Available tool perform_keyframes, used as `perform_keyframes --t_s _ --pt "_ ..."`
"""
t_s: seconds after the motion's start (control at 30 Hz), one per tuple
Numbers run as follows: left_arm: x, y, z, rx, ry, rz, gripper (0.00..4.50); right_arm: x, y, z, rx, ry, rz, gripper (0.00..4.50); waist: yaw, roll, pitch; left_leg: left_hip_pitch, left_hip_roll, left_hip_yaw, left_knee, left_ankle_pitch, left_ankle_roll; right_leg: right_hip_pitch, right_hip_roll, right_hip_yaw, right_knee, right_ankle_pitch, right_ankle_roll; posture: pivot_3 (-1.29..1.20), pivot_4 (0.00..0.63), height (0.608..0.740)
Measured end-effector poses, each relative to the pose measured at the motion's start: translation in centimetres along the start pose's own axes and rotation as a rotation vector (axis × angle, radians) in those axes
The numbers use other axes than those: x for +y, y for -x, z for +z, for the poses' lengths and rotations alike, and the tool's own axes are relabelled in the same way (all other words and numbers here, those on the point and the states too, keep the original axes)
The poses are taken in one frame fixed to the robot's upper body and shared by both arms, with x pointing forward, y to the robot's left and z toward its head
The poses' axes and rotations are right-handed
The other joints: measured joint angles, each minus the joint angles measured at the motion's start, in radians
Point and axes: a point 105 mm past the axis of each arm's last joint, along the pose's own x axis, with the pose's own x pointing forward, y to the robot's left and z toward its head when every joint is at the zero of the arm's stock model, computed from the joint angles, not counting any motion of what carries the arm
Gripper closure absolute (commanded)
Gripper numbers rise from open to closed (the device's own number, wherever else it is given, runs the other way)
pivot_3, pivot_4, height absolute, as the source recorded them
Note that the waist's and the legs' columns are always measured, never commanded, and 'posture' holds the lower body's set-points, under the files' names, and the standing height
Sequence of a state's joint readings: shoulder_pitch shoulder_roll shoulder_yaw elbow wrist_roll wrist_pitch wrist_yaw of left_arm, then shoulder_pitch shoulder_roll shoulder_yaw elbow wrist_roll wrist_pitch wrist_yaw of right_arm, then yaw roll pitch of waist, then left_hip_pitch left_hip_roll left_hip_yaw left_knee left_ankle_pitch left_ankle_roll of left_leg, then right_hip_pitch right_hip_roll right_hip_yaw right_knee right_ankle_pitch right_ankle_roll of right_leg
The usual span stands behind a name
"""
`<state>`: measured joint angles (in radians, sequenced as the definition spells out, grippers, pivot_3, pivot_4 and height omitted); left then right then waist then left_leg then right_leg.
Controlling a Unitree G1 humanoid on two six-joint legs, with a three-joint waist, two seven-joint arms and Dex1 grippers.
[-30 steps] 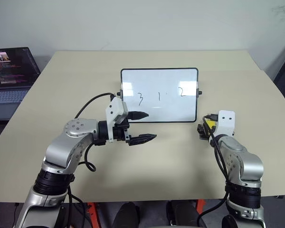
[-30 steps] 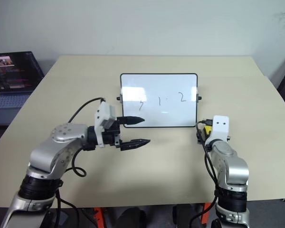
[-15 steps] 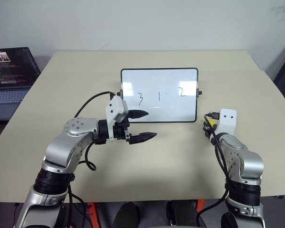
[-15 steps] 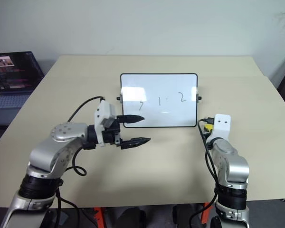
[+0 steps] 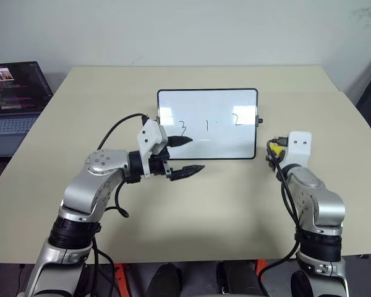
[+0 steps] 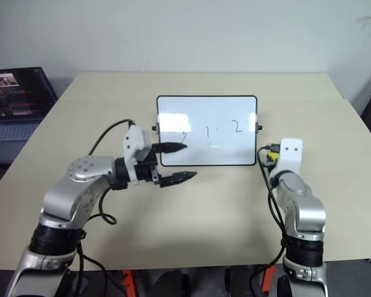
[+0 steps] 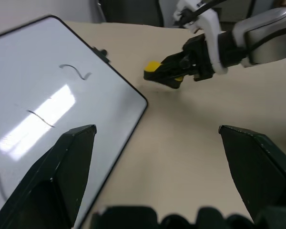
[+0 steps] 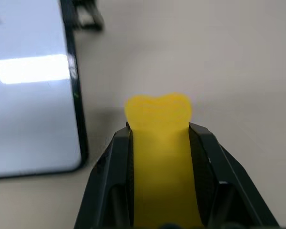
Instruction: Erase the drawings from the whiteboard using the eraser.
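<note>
Silver-grey jointed arms with black cables, white wrist housings, and pointed black jaws.

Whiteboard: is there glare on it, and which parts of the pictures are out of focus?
Left wrist view: a bright glare streak lies on the whiteboard between the drawings. Right wrist view: a similar band crosses the board; the eraser looks blurred. Left eye view: sharp, faint reflection.

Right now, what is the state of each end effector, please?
Left end effector: open, holding nothing.
Right end effector: closed on the small yellow rectangular eraser.
</note>
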<state>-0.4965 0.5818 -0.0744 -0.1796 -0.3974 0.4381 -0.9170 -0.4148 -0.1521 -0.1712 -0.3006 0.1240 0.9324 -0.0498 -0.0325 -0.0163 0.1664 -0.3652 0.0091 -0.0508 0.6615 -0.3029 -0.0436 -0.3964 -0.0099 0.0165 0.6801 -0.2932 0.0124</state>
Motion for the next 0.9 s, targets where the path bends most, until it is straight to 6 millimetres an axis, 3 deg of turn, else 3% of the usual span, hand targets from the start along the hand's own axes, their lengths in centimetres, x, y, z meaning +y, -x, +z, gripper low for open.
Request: perform_keyframes --t_s 0.27,0.53,0.9 --pt "3.0 0.5 -1.6 0.057 -0.099 0.166 0.0 1.4 -1.5 3.5 -0.152 0.047 0.064 3.3 0.0 0.0 0.0 -0.004 0.0 0.001 0.0 0.0 0.0 -0.006 -0.001 0.001 0.001 0.0 0.0 0.0 0.15 0.74" --pt "4.0 0.0 -2.1 0.052 -0.146 0.215 0.0 3.9 -3.1 7.2 -0.281 0.057 0.144 3.3 0.0 0.0 0.0 -0.013 0.0 0.001 0.001 0.0 0.0 -0.012 -0.001 0.0 0.001 0.001 0.0 0.0 0.15 0.74" --pt "4.2 -1.4 -1.7 0.022 -0.178 0.221 0.0 8.3 -4.1 8.8 -0.34 0.047 0.252 3.3 0.0 0.0 0.0 -0.015 0.0 0.001 0.002 0.0 0.0 -0.015 -0.002 0.0 0.001 0.001 -0.001 0.0 0.15 0.74"
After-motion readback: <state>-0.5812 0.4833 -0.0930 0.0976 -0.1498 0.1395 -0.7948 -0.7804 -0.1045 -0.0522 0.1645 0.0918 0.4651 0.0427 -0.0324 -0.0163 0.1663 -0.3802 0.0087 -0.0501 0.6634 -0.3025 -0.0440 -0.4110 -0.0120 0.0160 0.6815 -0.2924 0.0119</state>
